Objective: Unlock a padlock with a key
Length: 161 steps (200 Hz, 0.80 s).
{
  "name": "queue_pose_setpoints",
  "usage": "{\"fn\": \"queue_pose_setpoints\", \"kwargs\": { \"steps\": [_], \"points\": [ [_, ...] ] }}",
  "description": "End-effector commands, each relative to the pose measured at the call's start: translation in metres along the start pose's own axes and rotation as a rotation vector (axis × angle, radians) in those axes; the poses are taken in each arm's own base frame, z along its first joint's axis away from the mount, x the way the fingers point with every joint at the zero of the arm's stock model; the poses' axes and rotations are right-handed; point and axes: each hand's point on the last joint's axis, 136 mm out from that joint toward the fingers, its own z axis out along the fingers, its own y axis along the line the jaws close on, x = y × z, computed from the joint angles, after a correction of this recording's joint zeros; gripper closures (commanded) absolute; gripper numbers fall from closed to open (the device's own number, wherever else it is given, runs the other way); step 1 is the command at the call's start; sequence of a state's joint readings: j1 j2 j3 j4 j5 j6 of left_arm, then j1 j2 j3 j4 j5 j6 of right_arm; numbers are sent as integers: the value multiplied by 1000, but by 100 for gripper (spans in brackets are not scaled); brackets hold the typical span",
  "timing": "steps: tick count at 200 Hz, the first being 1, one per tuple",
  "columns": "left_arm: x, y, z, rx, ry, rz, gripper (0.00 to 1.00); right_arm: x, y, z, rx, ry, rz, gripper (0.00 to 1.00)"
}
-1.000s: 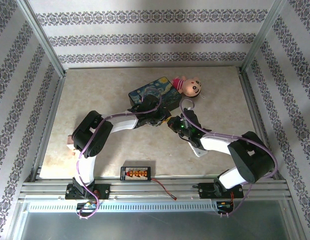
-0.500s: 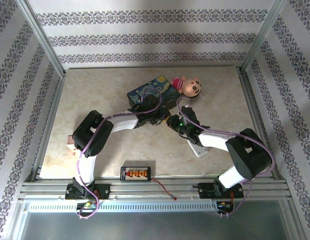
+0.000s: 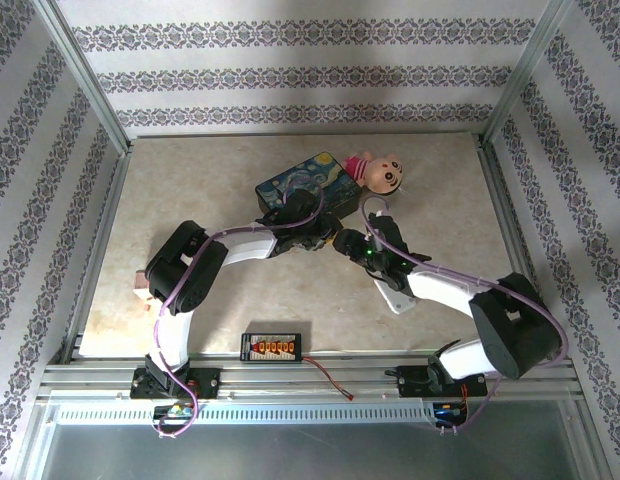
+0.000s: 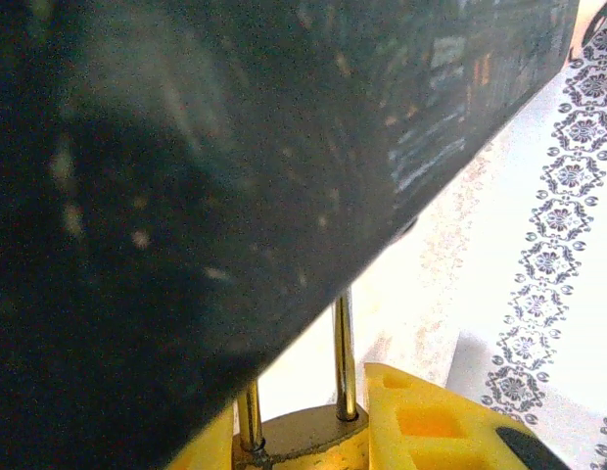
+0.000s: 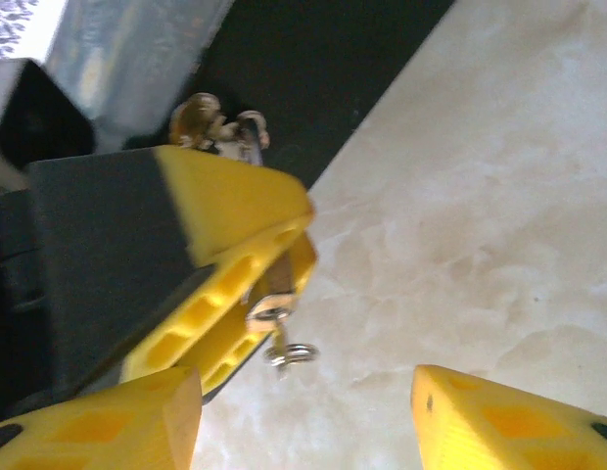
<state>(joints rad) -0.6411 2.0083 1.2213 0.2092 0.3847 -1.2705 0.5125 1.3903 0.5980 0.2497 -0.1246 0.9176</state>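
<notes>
Left gripper [image 3: 317,238] is clamped on the padlock [image 4: 303,443]: yellow pads [image 4: 431,421] sit either side of the brass body, and the two silvery shackle legs [image 4: 343,352] run up out of it towards the dark underside of the starry-night case [image 3: 305,185]. The padlock is held off the table, just in front of that case, around mid-table. Over to the right gripper [image 5: 303,392]: jaws apart, nothing between them, only marble-look tabletop [image 5: 499,196] showing through the gap. And there's the key [image 5: 281,338], small and silvery with a ring at its free end, poking out of the padlock's base. It looks seated in the keyway, though I can't tell how deep. Here's what matters: from the right wrist camera the key sits ahead of the open jaws, a touch left of their centre line, with its long axis running down out of the lock towards the table. The right arm is the nearer free one. Both shackle legs appear to sit in the body, so I'd call it locked. The coming move looks like closing on the key's head and twisting about that axis.
</notes>
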Motion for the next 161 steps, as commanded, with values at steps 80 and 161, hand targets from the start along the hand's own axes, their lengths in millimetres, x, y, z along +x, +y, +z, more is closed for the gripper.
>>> {"fn": "queue_pose_setpoints", "kwargs": {
  "steps": [80,161],
  "points": [
    [46,65,14,-151,179,-163,93,-8,5,-29,-6,-38,-50,44],
    [48,64,12,-148,183,-160,93,0,-1,-14,-32,8,-30,61]
  ]
}}
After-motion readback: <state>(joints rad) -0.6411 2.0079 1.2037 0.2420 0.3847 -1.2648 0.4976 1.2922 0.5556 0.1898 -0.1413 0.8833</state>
